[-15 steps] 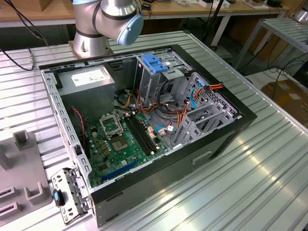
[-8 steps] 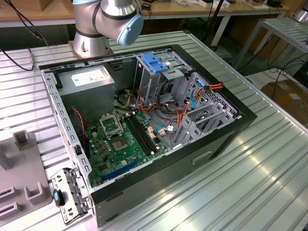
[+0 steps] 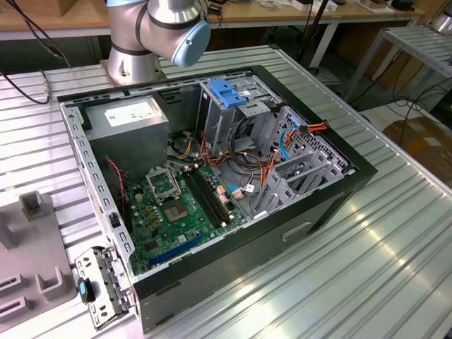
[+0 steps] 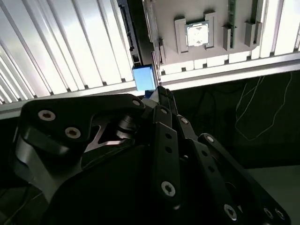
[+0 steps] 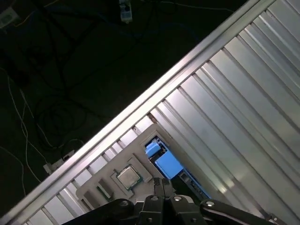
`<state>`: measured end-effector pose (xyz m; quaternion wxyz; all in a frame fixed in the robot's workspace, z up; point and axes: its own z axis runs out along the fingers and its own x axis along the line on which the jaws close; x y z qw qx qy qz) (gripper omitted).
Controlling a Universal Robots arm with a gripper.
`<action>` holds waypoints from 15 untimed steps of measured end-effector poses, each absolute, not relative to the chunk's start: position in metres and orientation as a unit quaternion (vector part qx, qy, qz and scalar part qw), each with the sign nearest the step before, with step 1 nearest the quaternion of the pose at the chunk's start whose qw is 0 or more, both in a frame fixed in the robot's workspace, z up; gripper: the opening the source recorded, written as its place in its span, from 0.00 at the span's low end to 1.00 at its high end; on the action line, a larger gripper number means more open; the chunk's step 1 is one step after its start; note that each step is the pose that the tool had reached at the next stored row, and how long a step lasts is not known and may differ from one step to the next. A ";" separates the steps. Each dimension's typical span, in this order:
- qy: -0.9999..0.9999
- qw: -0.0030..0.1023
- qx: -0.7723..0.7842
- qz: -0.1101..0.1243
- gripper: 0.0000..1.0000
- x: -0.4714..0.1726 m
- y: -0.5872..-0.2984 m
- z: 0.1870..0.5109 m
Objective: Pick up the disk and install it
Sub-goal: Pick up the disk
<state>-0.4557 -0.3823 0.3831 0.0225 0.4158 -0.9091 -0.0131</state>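
Aluminium slats, silver and ribbed, make up the large work table [image 3: 395, 268]. On it lies an open black desktop computer case [image 3: 233, 282]. Its green circuit board and tangled orange and red cables are exposed, and a tall metal cage with a blue plastic top [image 3: 227, 92] stands inside. The silver robot arm with its pale blue joint cap [image 3: 162, 28] rises at the far edge of the table. A flat grey plastic parts tray [image 3: 35, 254] sits on the table at the exterior view's left.

In the first wrist view, the black two-finger gripper [image 5: 161, 182] hangs well above that tray. Its fingers are drawn together and hold nothing. The disk [image 5: 167, 165] stands on edge in a slot at the tray's border, just beside the line of the fingertips.

The likely risk is that closed fingers would strike the disk's top edge rather than straddle it. An off-centre grasp could also tilt or jam the disk in its slot.

From here the disk appears as a thin dark strip with a bright blue plastic end, and its label is hidden. A small square silver processor chip [image 5: 125, 176] sits in a tray pocket nearby.
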 end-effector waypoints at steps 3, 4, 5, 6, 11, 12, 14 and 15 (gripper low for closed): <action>-0.886 0.023 0.462 -0.012 0.11 -0.456 -0.382 0.383; -0.880 0.023 0.475 -0.012 0.11 -0.456 -0.382 0.383; -0.876 0.023 0.482 -0.011 0.11 -0.456 -0.382 0.383; -0.871 0.024 0.491 -0.011 0.11 -0.456 -0.382 0.383; -0.844 0.024 0.536 -0.010 0.11 -0.456 -0.382 0.383; -0.836 0.024 0.548 -0.010 0.11 -0.456 -0.382 0.383; -0.825 0.024 0.564 -0.009 0.11 -0.456 -0.382 0.383; -0.818 0.025 0.575 -0.009 0.11 -0.456 -0.382 0.383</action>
